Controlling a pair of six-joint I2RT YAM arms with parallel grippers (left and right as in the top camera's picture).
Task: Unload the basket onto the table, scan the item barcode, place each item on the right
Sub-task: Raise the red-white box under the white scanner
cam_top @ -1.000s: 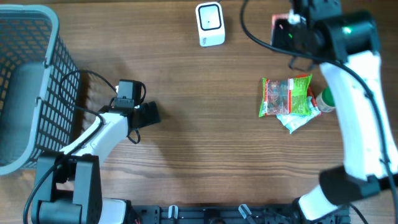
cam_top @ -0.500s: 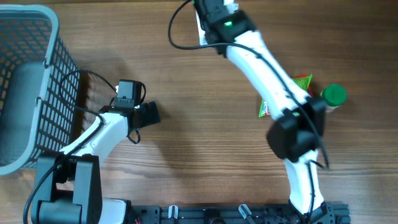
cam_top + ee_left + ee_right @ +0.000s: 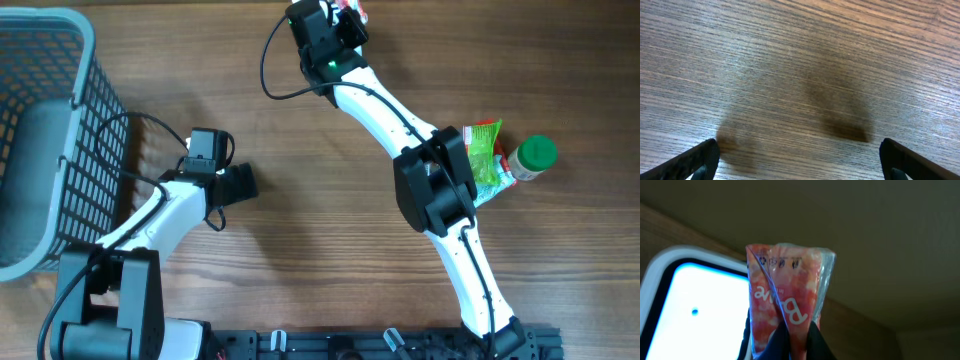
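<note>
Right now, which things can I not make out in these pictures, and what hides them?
Scanner: overhead, almost all covered by the right gripper; right wrist view, cut off by the left edge.
Pink packet: right wrist view, no barcode shows; the bottom edge cuts off its lower end.
Green bag: overhead, partly under the right arm.
Basket: overhead, cut off by the left edge.

Right gripper [image 3: 781, 333] swung pink packet [image 3: 790, 287] over the scanner [image 3: 687, 302].
</note>
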